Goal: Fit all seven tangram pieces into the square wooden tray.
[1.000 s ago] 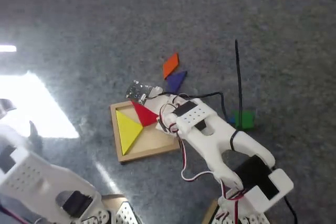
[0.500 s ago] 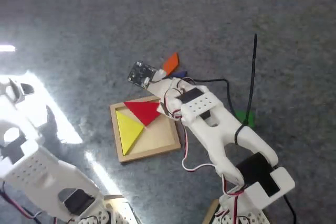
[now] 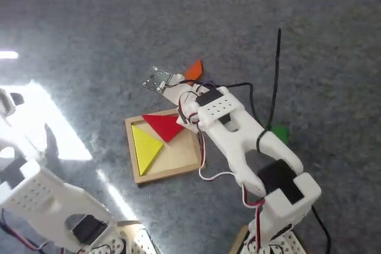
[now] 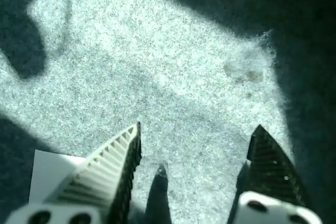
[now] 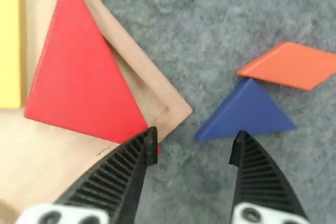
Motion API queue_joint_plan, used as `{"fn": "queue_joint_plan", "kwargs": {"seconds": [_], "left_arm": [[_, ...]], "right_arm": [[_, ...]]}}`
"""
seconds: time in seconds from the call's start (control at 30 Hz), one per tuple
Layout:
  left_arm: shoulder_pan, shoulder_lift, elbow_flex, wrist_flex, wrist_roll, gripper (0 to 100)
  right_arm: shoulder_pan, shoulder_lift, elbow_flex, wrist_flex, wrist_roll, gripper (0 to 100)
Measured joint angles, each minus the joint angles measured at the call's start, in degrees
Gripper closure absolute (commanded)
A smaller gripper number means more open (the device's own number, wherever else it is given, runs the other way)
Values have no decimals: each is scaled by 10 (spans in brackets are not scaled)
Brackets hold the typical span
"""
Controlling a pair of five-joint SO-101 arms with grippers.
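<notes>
Tray (image 3: 175, 154) sits mid-table w/ two pieces in it: yellow triangle (image 3: 146, 146) & red triangle (image 3: 164, 126), side by side, the red one against the tray corner nearest the loose pieces. Right gripper (image 5: 194, 140) hangs over that corner, fingers spread, nothing btwn them. Just outside the corner lie blue triangle (image 5: 244, 114) & orange parallelogram (image 5: 289, 66), tips nearly touching. Green piece (image 3: 280, 132) lies well apart from the tray, partly behind the right arm. Left gripper (image 4: 198, 129) is over sunlit grey table (image 3: 89, 40), fingers spread too, holding nothing.
</notes>
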Motion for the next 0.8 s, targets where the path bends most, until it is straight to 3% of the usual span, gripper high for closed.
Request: {"fn": "queue_joint_plan", "kwargs": {"seconds": [0.3,0.5,0.8], "left_arm": [[-4,0,-2,0,0,684],[-4,0,-2,0,0,684],[-4,0,-2,0,0,684]], "right_arm": [[-16,-120,163,-41,0,765],[-17,-94,154,-51,0,766],[-18,24,28,-51,0,766]]}}
